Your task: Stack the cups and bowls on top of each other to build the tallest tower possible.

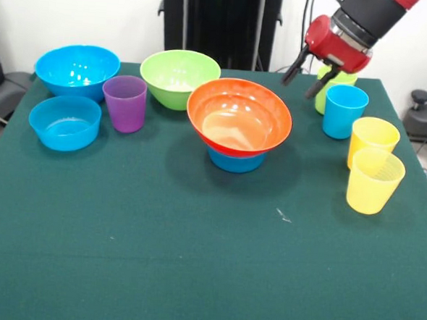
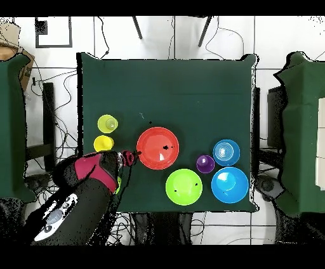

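The wide orange bowl (image 1: 239, 116) (image 2: 157, 148) sits on a small blue bowl (image 1: 235, 161) at mid-table. The purple cup (image 1: 125, 103) (image 2: 205, 164) stands apart on the table, left of them in the front view. There, at the right, stand the blue cup (image 1: 345, 110), the lime green cup (image 1: 323, 94) behind it, and two yellow cups (image 1: 373, 139) (image 1: 374, 182). My gripper (image 1: 300, 84) (image 2: 130, 157) hangs open and empty above the table, between the orange bowl and the blue cup. In the overhead view the arm hides the blue cup.
In the front view, the lime green bowl (image 1: 179, 77) (image 2: 184, 187), the large blue bowl (image 1: 77, 70) (image 2: 230, 184) and another small blue bowl (image 1: 64, 122) (image 2: 226, 152) stand at the left. Green cloth (image 1: 193, 260) covers the table.
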{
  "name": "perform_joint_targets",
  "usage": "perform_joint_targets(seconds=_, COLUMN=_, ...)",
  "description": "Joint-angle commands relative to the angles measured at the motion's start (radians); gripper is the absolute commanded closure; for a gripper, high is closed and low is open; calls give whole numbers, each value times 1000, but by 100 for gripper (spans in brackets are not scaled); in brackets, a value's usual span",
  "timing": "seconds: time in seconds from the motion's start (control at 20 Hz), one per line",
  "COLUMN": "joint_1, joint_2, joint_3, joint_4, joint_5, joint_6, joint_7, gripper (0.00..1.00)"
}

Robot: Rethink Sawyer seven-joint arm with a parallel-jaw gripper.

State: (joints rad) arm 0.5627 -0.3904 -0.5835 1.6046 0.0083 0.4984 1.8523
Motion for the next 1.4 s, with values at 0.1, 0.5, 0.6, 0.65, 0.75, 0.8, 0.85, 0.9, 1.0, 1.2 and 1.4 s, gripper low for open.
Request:
perform_joint_targets(seconds=0.1, joint_1=-52, joint_2=-58, joint_3=190, joint_4=66, joint_5=-7, joint_6=104, joint_7=42, gripper=0)
perform_joint_targets(seconds=0.5, joint_1=-301, joint_2=-189, joint_3=318, joint_4=101, joint_5=-114, joint_6=127, joint_7=-230, gripper=0)
perform_joint_targets(seconds=0.6, joint_1=-368, joint_2=-221, joint_3=354, joint_4=88, joint_5=-145, joint_6=163, joint_7=-293, gripper=0)
perform_joint_targets(seconds=0.65, joint_1=-398, joint_2=-250, joint_3=374, joint_4=103, joint_5=-159, joint_6=174, joint_7=-319, gripper=0)
perform_joint_targets(seconds=0.75, joint_1=-443, joint_2=-308, joint_3=401, joint_4=124, joint_5=-192, joint_6=214, joint_7=-355, gripper=0)
perform_joint_targets(seconds=0.8, joint_1=-457, joint_2=-331, joint_3=410, joint_4=130, joint_5=-208, joint_6=233, joint_7=-356, gripper=0)
perform_joint_targets(seconds=0.85, joint_1=-468, joint_2=-353, joint_3=416, joint_4=140, joint_5=-220, joint_6=248, joint_7=-366, gripper=0)
perform_joint_targets(seconds=0.9, joint_1=-480, joint_2=-371, joint_3=426, joint_4=147, joint_5=-233, joint_6=257, joint_7=-366, gripper=0)
perform_joint_targets(seconds=1.0, joint_1=-505, joint_2=-402, joint_3=446, joint_4=166, joint_5=-261, joint_6=267, joint_7=-372, gripper=0)
perform_joint_targets(seconds=1.2, joint_1=-555, joint_2=-440, joint_3=487, joint_4=202, joint_5=-314, joint_6=263, joint_7=-380, gripper=0)
perform_joint_targets(seconds=1.4, joint_1=-624, joint_2=-439, joint_3=539, joint_4=221, joint_5=-363, joint_6=226, joint_7=-394, gripper=0)
